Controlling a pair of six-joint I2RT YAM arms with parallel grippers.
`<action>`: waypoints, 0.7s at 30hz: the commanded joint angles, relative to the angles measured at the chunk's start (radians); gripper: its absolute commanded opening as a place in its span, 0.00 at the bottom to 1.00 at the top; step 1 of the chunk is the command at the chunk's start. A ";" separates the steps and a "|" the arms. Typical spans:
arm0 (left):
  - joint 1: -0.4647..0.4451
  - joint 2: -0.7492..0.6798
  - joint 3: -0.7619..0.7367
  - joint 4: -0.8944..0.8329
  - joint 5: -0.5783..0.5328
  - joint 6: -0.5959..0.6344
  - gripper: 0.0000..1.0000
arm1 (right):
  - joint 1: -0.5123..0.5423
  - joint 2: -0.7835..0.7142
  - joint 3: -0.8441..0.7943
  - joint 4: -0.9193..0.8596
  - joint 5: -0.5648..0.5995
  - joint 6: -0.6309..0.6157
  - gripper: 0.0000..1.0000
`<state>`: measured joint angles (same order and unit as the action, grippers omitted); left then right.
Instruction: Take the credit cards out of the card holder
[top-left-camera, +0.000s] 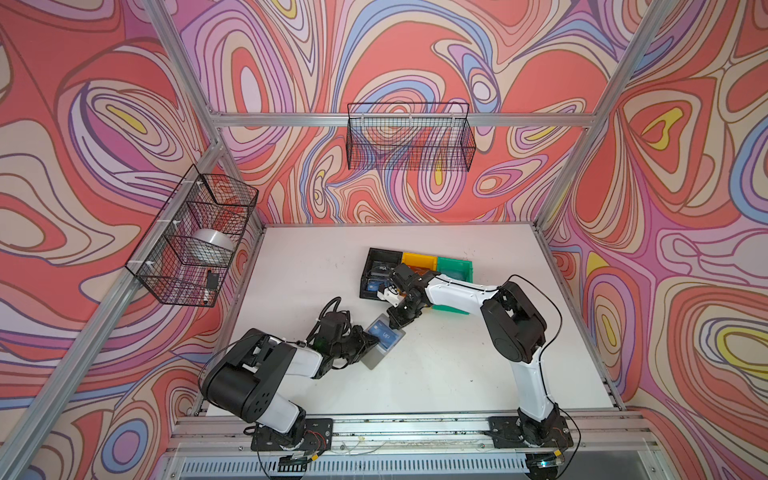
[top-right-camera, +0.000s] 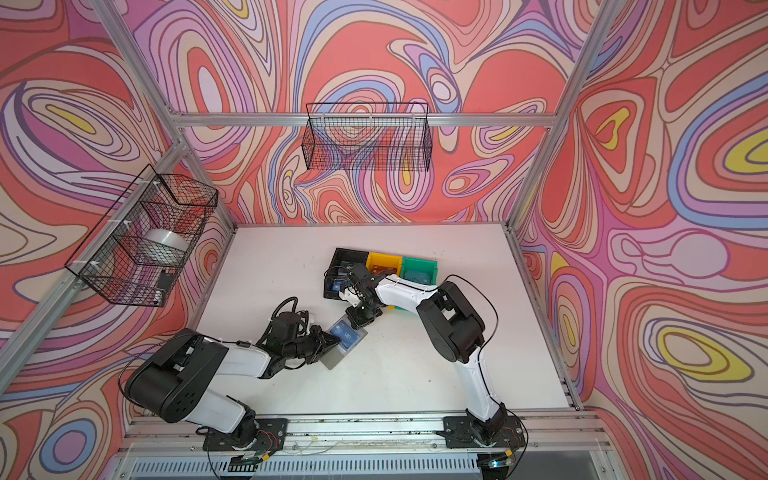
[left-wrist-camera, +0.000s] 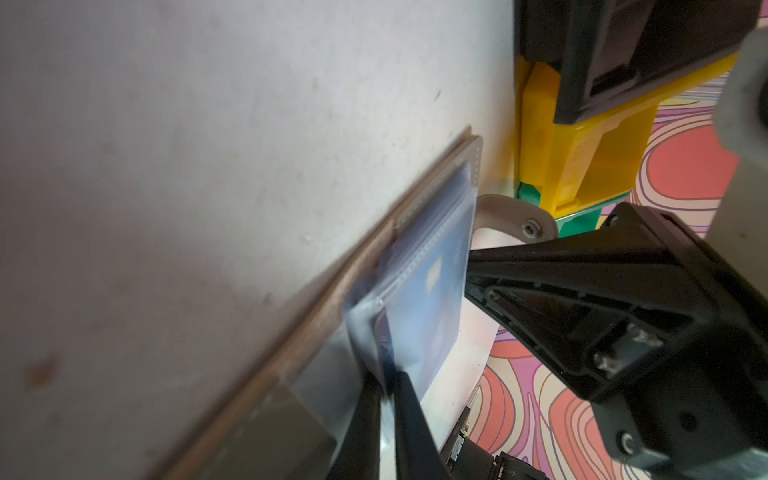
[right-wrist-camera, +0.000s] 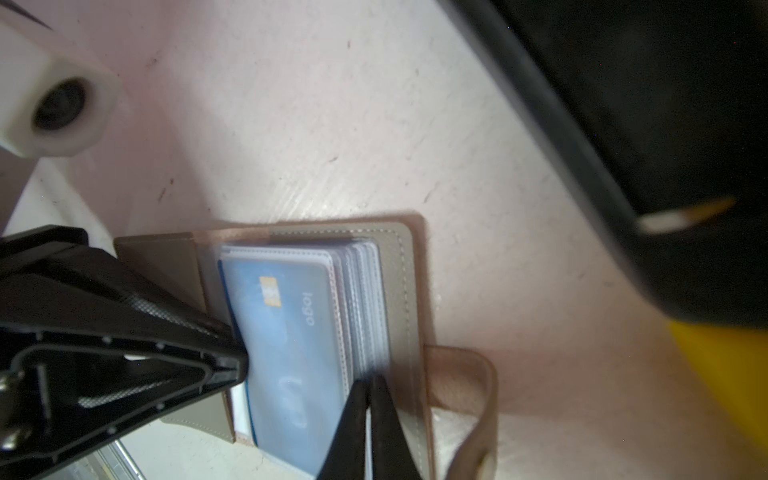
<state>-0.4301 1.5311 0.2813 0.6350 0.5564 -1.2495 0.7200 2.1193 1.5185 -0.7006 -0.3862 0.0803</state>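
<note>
On the table (top-left-camera: 478, 374) the card holder (top-left-camera: 374, 360) lies open, left of middle and toward the front, with a card (right-wrist-camera: 286, 324) in its top sleeve. The left gripper (top-left-camera: 375, 340) is at its left edge and the right gripper (top-left-camera: 393, 323) at its far end, both clamped on the sleeves, which sleeve I can't tell. Behind the holder three bins (top-left-camera: 417, 258) stand side by side in a row with more cards (top-left-camera: 374, 286) in the leftmost, while the side basket (top-left-camera: 191, 241) hangs on the left wall and the back basket (top-left-camera: 409, 137) on the back wall, both above the table.
</note>
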 joint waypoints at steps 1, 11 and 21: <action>-0.002 0.041 0.030 -0.055 -0.061 0.007 0.12 | 0.021 0.077 -0.035 -0.051 -0.004 0.003 0.09; -0.003 0.100 0.032 -0.006 -0.055 -0.009 0.13 | 0.021 0.082 -0.032 -0.052 -0.005 0.000 0.09; -0.002 0.094 0.041 -0.046 -0.072 -0.001 0.12 | 0.020 0.087 -0.032 -0.054 -0.010 -0.003 0.09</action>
<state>-0.4236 1.5772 0.2951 0.6777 0.5838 -1.2530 0.7128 2.1197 1.5196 -0.7044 -0.3817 0.0799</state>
